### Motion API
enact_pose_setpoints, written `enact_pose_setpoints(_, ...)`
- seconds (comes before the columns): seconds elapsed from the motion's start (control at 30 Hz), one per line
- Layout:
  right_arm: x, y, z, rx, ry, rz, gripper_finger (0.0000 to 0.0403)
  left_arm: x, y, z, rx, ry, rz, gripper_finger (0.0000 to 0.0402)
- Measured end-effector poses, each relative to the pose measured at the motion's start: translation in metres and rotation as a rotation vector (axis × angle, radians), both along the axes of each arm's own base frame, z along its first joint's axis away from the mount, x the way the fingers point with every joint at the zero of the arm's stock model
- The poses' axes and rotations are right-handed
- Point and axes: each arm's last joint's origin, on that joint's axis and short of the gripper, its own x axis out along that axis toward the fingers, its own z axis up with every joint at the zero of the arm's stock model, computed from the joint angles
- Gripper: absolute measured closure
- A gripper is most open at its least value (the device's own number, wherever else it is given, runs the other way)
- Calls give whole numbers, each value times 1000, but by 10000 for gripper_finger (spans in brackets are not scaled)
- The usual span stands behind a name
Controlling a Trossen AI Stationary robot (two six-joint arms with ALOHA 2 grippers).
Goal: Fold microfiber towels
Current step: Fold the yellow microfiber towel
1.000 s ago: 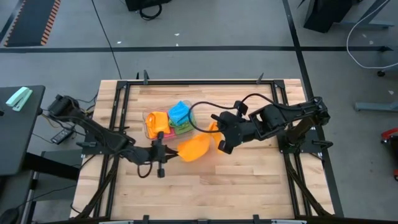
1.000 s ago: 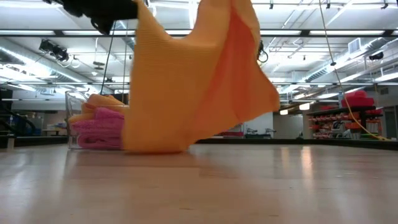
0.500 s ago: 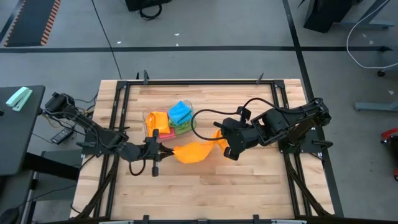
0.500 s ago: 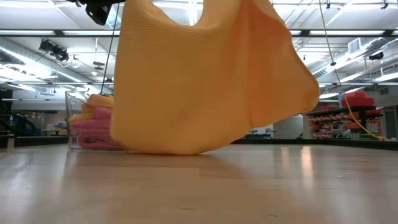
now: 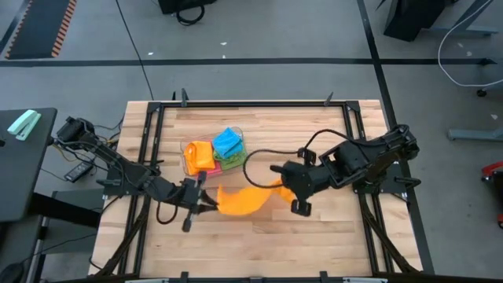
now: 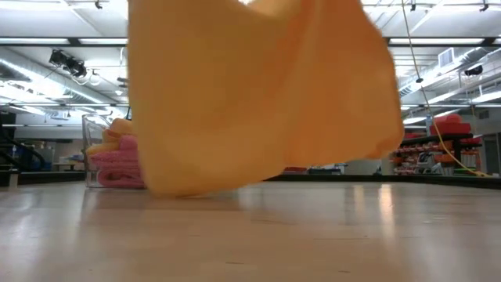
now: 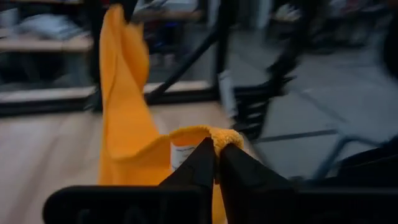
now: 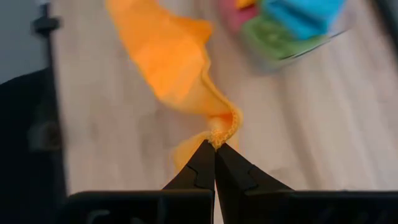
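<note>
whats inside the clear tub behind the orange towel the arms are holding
The clear tub holds bunched towels: an orange one, a sky blue one, a green one and a pink one. Anything beneath them is covered.

A clear plastic tub (image 5: 192, 167) sits near the centre of the wooden table (image 5: 314, 236). A black frame (image 5: 251, 103) borders the table. Grey floor (image 5: 251, 75) surrounds it.

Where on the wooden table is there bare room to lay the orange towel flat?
The wide near strip of the wooden table in front of both arms is bare, as is the far right corner. It is crowded mid-table: the clear plastic tub of towels, and the orange microfiber towel hanging between both hands.
</note>
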Motion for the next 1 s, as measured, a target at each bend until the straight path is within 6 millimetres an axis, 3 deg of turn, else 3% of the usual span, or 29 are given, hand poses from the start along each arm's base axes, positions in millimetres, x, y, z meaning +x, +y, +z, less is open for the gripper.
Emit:
enact_pose_setpoints(0.27,-12,45,4,221,4,327,396,-1,-5,12,-131,-90,-171,379)
enact_pose_setpoints(0.43,-22,54,3,113,-3,345,396,-1,-5,14,-140,-97,-188,392)
enact_pose_setpoints(0.6,-10,35,-20,-39,56,205,396,11,10,-2,-95,7,20,379)
enact_pose_setpoints(0.8,13,-4,-77,-109,213,68,396,28,33,-34,-38,205,250,379)
enact_pose_setpoints(1.0,17,-45,-121,-120,362,-143,396,46,47,-64,-19,329,342,391)
